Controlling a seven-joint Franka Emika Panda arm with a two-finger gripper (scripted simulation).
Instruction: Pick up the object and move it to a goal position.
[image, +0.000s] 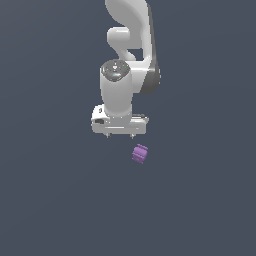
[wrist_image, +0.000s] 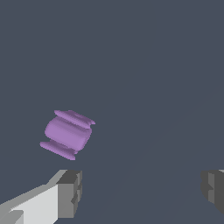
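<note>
**While jaws stand wide, purple piece lies apart**

Exterior view: seen from high up, with the white arm (image: 127, 60) coming down from the top centre of the frame. Hand pointed downward, the gripper (image: 119, 135) just above mid-frame, two short fingertips (image: 132, 135) showing under its flat body, set well apart. Just below and toward the exterior view's right, the object (image: 140, 153), small, purple, ridged, lying tilted on the plain dark grey worktop (image: 50, 200). Not between the jaws, not touched by them.

Wrist view: jaws spread wide, holding nothing, the gripper (wrist_image: 142, 190) framing bare worktop (wrist_image: 153, 65). One grey finger pad (wrist_image: 70, 192) on a white finger, the other pad at the frame's edge. Beyond the first pad and outside the gap, the object (wrist_image: 68, 133): a rounded purple barrel with a flared ridge on either end, lying askew.
</note>
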